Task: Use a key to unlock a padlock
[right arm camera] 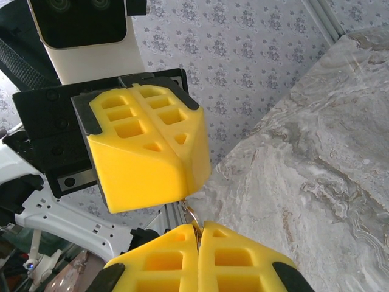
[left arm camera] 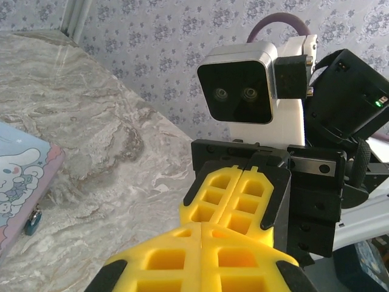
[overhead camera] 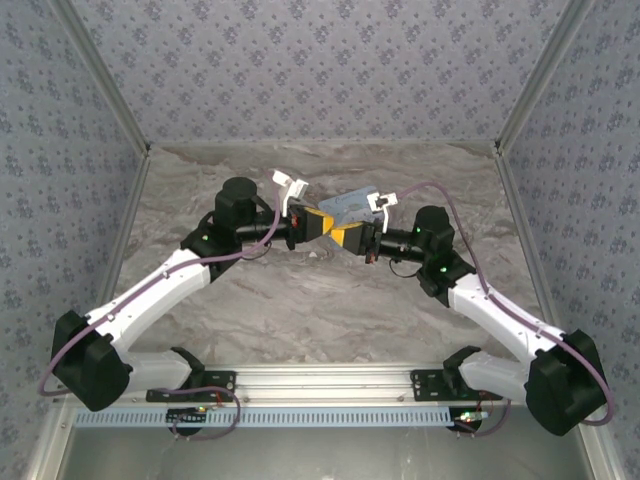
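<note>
Marbled tabletop (overhead camera: 300, 310) spreads below where we see the left gripper (left arm camera: 200, 234) and right gripper (right arm camera: 198, 231) tip to tip, both yellow pairs of jaws pressed together. The key (right arm camera: 191, 214), a thin metal sliver, sticks from the right pair's seam up to the left tips. Farther off, the blue padlock (left arm camera: 33, 220) sits at the cartoon tin box's (left arm camera: 15, 176) edge, well apart from them, before floral wallpaper (overhead camera: 320, 60).

Straight ahead of the left claw (overhead camera: 322, 224), the right claw (overhead camera: 345, 237) meets it tip to tip, leaving no way through. Beyond and well below both sits the tin box (overhead camera: 352, 205), not touching them. Beneath them and on the near side, the table (overhead camera: 320, 310) lies open.
</note>
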Controlling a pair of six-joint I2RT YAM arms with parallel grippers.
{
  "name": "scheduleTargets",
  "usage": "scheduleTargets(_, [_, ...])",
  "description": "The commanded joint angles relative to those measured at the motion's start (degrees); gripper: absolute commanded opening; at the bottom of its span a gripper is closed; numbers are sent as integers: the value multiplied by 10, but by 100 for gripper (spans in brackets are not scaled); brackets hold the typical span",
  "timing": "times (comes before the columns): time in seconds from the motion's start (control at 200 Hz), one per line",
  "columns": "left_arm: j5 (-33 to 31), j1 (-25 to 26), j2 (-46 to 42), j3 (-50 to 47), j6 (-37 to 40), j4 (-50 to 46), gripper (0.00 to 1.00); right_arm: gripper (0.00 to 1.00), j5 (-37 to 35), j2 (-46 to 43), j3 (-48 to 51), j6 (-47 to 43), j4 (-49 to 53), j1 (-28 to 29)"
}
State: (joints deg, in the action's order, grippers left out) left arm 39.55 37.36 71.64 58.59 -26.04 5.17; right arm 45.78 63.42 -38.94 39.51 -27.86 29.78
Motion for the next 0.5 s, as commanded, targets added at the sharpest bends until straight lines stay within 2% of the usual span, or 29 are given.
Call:
scheduleTargets(0.0, [6, -9, 4, 24, 14, -16, 18, 2, -4, -15, -18, -21, 24, 3])
scheduleTargets(0.08, [-2, -16, 2, 26, 13, -21, 28, 2, -12, -18, -15, -25, 41, 0])
scheduleTargets(0.185, [-24, -27, -6, 27, 13, -32, 48, 1, -32, -27, -7, -22, 70, -14])
scheduleTargets(0.345, [-108, -41, -9, 17, 1, -62, 75, 0, -73, -52, 35, 9, 95, -61])
scheduleTargets(0.4, [-134, -43, 0, 14, -7, -71, 83, 0, -91, -62, 49, 14, 115, -79])
scheduleTargets(0.5, [-179, -44, 29, 7, -24, -83, 89, 0, -133, -84, 64, 11, 183, -110])
